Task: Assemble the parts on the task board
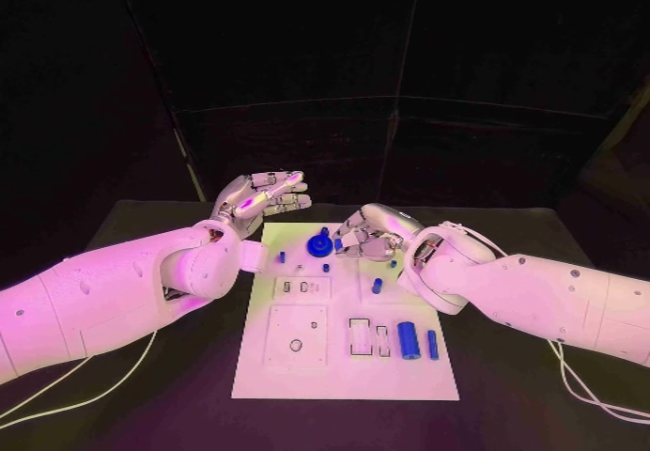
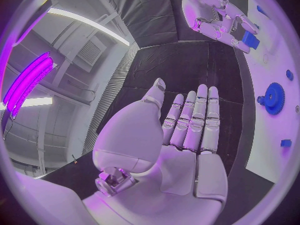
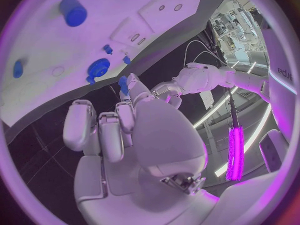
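Note:
The white task board (image 1: 346,362) lies in the middle of the black table. A blue gear (image 1: 319,246) stands near its far edge. My right hand (image 1: 373,233) hovers just right of the gear and pinches a small blue part (image 3: 123,85) at its fingertips; the left wrist view also shows that part (image 2: 250,39) in the right hand (image 2: 215,10). My left hand (image 1: 264,197) is raised beyond the board's far left corner, palm sideways, fingers (image 2: 199,120) straight and holding nothing.
A thick blue cylinder (image 1: 408,339) and a slimmer blue pin (image 1: 432,344) lie at the board's near right. Small blue pegs (image 1: 282,256) stand near the gear. Empty slots and holes (image 1: 296,345) mark the board's near left. Cables (image 1: 582,390) trail on the table.

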Action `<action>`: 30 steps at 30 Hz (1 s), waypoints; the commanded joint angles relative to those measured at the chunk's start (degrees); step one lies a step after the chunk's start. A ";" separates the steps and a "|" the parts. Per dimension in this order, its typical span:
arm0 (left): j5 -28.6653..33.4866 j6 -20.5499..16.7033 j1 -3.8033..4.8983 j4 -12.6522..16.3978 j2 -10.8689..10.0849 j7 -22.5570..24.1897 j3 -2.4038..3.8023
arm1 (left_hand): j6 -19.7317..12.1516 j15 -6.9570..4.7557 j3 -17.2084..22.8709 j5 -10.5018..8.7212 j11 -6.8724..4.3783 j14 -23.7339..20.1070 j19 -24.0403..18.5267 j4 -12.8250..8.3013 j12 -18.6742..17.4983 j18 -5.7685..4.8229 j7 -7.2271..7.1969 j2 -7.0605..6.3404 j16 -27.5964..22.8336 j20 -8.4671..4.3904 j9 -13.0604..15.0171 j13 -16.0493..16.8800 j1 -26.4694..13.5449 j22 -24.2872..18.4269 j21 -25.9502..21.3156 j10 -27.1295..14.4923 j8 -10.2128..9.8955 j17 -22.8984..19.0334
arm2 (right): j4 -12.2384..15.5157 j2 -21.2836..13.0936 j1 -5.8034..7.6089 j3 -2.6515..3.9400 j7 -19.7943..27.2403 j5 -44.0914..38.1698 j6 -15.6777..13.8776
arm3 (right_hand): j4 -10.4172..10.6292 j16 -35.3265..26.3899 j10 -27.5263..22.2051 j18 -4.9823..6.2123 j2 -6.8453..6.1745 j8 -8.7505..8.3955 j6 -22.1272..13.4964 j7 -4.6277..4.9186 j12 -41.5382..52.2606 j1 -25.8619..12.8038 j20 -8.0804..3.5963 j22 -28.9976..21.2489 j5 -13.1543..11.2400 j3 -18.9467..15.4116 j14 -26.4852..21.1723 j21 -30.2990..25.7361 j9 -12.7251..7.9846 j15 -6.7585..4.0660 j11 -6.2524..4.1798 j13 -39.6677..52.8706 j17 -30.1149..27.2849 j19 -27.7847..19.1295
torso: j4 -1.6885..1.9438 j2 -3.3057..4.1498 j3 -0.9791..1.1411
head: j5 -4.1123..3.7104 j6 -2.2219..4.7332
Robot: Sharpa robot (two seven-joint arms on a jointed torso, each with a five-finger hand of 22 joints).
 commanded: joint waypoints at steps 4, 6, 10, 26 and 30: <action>-0.05 0.14 0.09 0.11 0.30 0.66 0.04 | 0.14 -0.14 -0.07 0.16 -0.23 0.47 0.45 -0.36 0.05 0.43 2.10 0.30 -0.16 0.02 0.01 0.00 0.29 -0.04 -0.23 0.19 -0.16 -0.05 | -0.68 3.24 -0.82 -0.01 -5.96 -6.78 4.97 | 0.25 0.00 2.75 -0.35 -0.12 0.25 1.42 -0.88 -0.39 -0.54 -0.01 -0.46 -0.28 0.55 4.59 -0.09 0.12 -0.23 -2.53 0.59 8.92 0.16 | -0.04 0.08 0.03 | 0.85 -0.21; -0.05 0.09 0.09 0.10 0.29 0.67 0.04 | 0.14 -0.14 -0.07 0.16 -0.23 0.47 0.45 -0.36 0.05 0.43 2.10 0.30 -0.16 0.02 0.01 0.00 0.29 -0.04 -0.23 0.19 -0.16 -0.05 | -0.79 4.01 -1.08 -0.02 -6.79 -7.73 5.15 | 0.25 -0.01 2.75 -0.35 -0.14 0.25 1.43 -0.88 -0.38 -0.57 -0.01 -0.48 -0.29 0.56 4.59 -0.10 0.12 -0.22 -2.53 0.59 8.90 0.14 | -0.13 0.07 0.10 | 1.24 -0.39; -0.05 -0.05 0.10 0.14 0.22 0.70 0.04 | 0.14 -0.14 -0.07 0.16 -0.23 0.47 0.45 -0.36 0.05 0.43 2.10 0.30 -0.16 0.02 0.01 0.00 0.29 -0.04 -0.23 0.19 -0.16 -0.05 | -0.95 5.11 -1.62 -0.05 -7.74 -9.02 4.94 | 0.37 0.00 2.79 -0.37 -0.23 0.21 1.43 -0.88 -0.38 -1.01 0.00 -0.36 -0.44 0.81 4.59 -0.05 0.10 -0.22 -2.53 0.62 8.93 0.20 | -0.17 0.09 0.05 | 1.47 -0.55; -0.05 -0.73 0.13 0.45 -0.07 0.88 0.04 | 0.16 -0.17 -0.07 0.16 -0.25 0.52 0.50 -0.41 0.06 0.43 2.09 0.33 -0.15 0.01 0.01 -0.01 0.29 -0.04 -0.23 0.22 -0.15 -0.05 | -2.28 7.85 -3.93 -0.21 -9.72 -11.34 4.27 | 0.44 -0.03 2.95 -0.38 -0.38 0.13 1.37 -0.88 -0.21 -1.45 0.01 -0.30 -0.81 1.17 4.59 -0.03 0.08 -0.21 -2.51 0.80 8.90 0.23 | -0.18 0.11 0.17 | 2.16 -1.39; -0.05 -0.74 0.13 0.43 -0.08 0.81 0.04 | 0.16 -0.17 -0.07 0.16 -0.25 0.52 0.50 -0.41 0.06 0.43 2.09 0.33 -0.15 0.01 0.01 -0.01 0.29 -0.04 -0.23 0.22 -0.15 -0.05 | -2.95 8.30 -4.33 -0.23 -10.11 -11.40 4.01 | 0.44 -0.02 3.00 -0.38 -0.41 0.13 1.38 -0.88 -0.15 -1.49 0.01 -0.30 -0.81 1.19 4.59 -0.03 0.08 -0.21 -2.52 0.85 8.91 0.23 | -0.13 0.08 0.12 | 2.21 -1.63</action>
